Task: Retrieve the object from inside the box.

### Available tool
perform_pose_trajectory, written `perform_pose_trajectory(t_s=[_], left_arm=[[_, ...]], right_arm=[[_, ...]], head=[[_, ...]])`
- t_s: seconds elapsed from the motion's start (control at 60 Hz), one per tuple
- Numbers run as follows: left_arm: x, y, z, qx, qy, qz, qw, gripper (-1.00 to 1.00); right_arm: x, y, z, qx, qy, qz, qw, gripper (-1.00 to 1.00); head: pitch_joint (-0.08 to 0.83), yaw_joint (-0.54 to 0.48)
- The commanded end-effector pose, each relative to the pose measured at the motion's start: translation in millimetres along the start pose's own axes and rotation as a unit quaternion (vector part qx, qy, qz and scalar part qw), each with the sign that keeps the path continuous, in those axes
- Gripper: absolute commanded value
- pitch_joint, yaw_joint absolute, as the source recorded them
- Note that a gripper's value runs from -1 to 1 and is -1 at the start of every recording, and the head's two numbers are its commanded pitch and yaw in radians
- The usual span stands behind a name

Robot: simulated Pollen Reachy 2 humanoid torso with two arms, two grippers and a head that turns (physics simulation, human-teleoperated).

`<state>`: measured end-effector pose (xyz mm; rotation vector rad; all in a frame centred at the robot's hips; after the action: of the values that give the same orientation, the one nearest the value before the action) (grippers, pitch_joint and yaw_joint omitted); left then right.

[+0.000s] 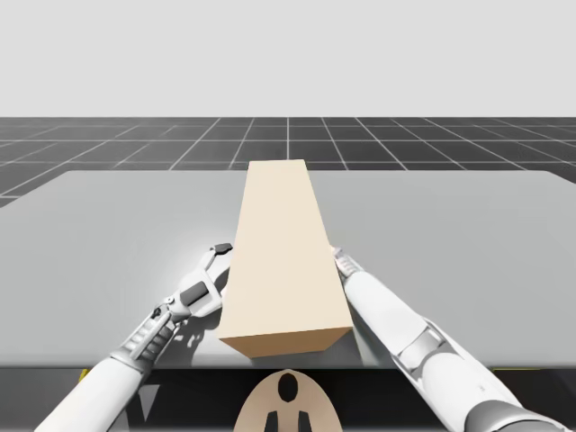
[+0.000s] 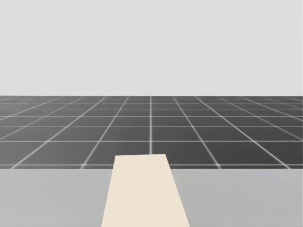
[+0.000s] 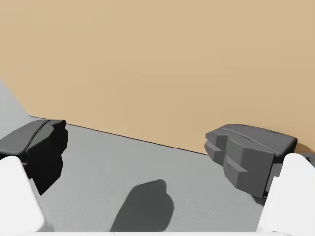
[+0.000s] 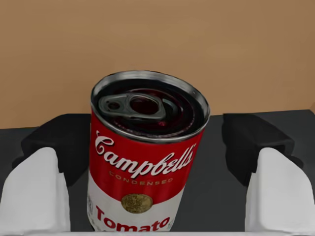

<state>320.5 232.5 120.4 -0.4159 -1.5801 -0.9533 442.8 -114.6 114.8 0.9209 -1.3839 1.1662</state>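
A red-and-white can [image 4: 147, 157] stands upright between the fingers of my right claw [image 4: 155, 140]. The fingers are spread, with a gap showing on one side, so they are not pinching it. A wall of the tan box [image 1: 286, 252] rises just behind the can. My left claw [image 3: 147, 147] is also spread wide, facing the box's other long side, low over the grey tabletop [image 1: 117, 225].
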Motion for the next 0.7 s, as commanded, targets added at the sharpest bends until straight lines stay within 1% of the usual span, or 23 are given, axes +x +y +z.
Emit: perform_pose_trajectory(t_s=[0.017,0.033,0.067,0.15,0.233,0.333,0.433,0.45,0.483,0.5,0.533,0.583,0.617,0.667,0.7], left_arm=[[-1,-7.9,-3,-0.013,0.001,0.001,1.0,-1.0],[-1,-7.8,-3,-0.013,0.001,0.001,1.0,-1.0],[-2,-7.8,-3,-0.013,0.002,0.001,1.0,-1.0],[-2,-8.2,-3,-0.013,0.004,-0.001,1.0,-1.0],[-3,-8.4,-3,-0.014,0.005,-0.001,1.0,-1.0],[-3,-8.5,-3,-0.013,0.006,-0.002,1.0,-1.0],[-3,-7.1,-3,-0.01,0.006,-0.001,1.0,-1.0],[-3,-6.6,-3,-0.009,0.006,-0.001,1.0,-1.0],[-3,-6.1,-3,-0.008,0.006,0.0,1.0,-1.0],[-3,-5.5,-3,-0.006,0.005,0.0,1.0,-1.0],[-3,-5.1,-2,-0.005,0.005,0.0,1.0,-1.0],[-2,-3.8,-2,-0.003,0.003,0.002,1.0,-1.0],[-2,-2.8,-2,-0.002,0.002,0.002,1.0,-1.0],[-2,-2.0,-1,-0.001,0.001,0.002,1.0,-1.0],[-2,-1.5,-1,0.0,0.001,0.003,1.0,-1.0]], right_arm=[[-2,56.8,-77,0.163,-0.142,-0.098,0.9714,1.0],[0,60.1,-77,0.171,-0.146,-0.101,0.9692,1.0],[2,63.5,-77,0.176,-0.149,-0.103,0.9674,1.0],[3,67.8,-74,0.182,-0.151,-0.105,0.9661,1.0],[3,69.5,-68,0.181,-0.145,-0.102,0.9674,1.0],[4,70.0,-52,0.174,-0.138,-0.093,0.9706,1.0],[8,71.6,-26,0.161,-0.127,-0.078,0.9755,1.0],[10,72.4,-16,0.155,-0.123,-0.069,0.9778,1.0],[11,73.2,-9,0.152,-0.122,-0.065,0.9787,1.0],[12,73.8,2,0.145,-0.117,-0.061,0.9806,1.0],[14,73.8,10,0.139,-0.116,-0.054,0.9821,1.0],[16,74.5,30,0.127,-0.112,-0.046,0.9845,1.0],[18,73.9,46,0.11,-0.107,-0.034,0.9876,1.0],[20,74.0,62,0.098,-0.103,-0.026,0.9895,1.0],[22,73.7,78,0.084,-0.1,-0.017,0.9912,1.0]], head=[[0.053,0.0],[0.053,0.0],[0.053,0.0],[0.053,-0.01],[0.052,-0.01],[0.052,-0.01],[0.051,-0.01],[0.052,-0.01],[0.051,-0.01],[0.05,-0.01],[0.05,-0.01],[0.05,-0.01],[0.049,-0.01],[0.048,-0.01],[0.048,-0.01]])
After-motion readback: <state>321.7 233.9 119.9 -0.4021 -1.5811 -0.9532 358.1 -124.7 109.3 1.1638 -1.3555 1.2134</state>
